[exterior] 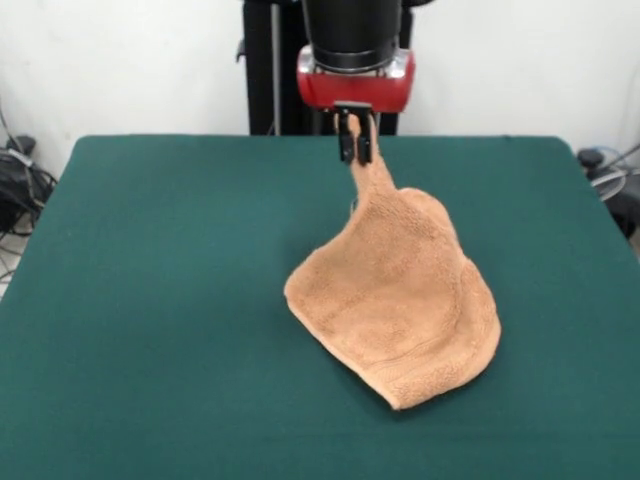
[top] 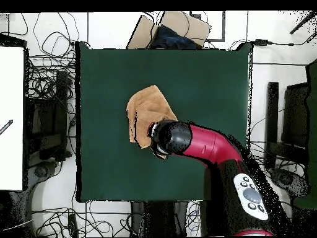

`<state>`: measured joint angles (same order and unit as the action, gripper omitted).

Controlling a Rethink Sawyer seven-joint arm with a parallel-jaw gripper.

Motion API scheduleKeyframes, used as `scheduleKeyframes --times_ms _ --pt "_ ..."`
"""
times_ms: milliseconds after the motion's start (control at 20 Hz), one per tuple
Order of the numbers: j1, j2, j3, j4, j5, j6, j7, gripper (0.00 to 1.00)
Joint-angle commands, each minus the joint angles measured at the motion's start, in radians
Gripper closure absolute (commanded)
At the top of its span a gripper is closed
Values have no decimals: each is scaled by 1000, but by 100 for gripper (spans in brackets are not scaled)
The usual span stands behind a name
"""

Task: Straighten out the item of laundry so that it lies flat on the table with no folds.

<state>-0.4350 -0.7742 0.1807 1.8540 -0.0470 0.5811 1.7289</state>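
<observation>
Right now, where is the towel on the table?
In the front view the towel lies right of the centre of the table, one corner lifted and pinched in the gripper near the far edge.

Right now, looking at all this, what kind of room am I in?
Most likely a robotics lab or test cell. A red robot arm works at a green felt table, its gripper lifting a towel by a corner, and cables sprawl across the floor.

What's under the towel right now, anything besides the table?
Only the green table shows around the towel. The gripper lifts one corner; the rest drapes onto the felt, hiding whatever lies beneath.
</observation>
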Motion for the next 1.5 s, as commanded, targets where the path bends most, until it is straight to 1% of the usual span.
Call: scheduleKeyframes --times_ms 50,150,250,350,400,450,650,750,800,850,950,1050,1150,1200,1500 --pt "-38 4 99 78 -53 -44 -38 100" --pt "-70 -1 100 59 -78 -33 -74 100" --pt "-95 -27 82 12 -113 14 -124 100" --pt "-103 -66 49 -54 -161 81 -168 100" --pt "-115 -71 48 -71 -169 122 -185 100" --pt "-131 -73 58 -82 -177 133 -200 100" --pt "-170 -71 79 -106 -206 145 -205 100" --pt "-158 -90 61 -144 -238 165 -200 100" --pt "-163 -92 69 -155 -240 186 -206 100" --pt "-165 -79 75 -183 -248 204 -209 100" --pt "-169 -74 83 -198 -257 219 -206 100" --pt "-184 -70 104 -190 -259 214 -215 100" --pt "-203 -77 125 -156 -252 185 -219 100" --pt "-210 -79 137 -148 -255 179 -214 0" --pt "-217 -81 150 -123 -259 141 -187 0"
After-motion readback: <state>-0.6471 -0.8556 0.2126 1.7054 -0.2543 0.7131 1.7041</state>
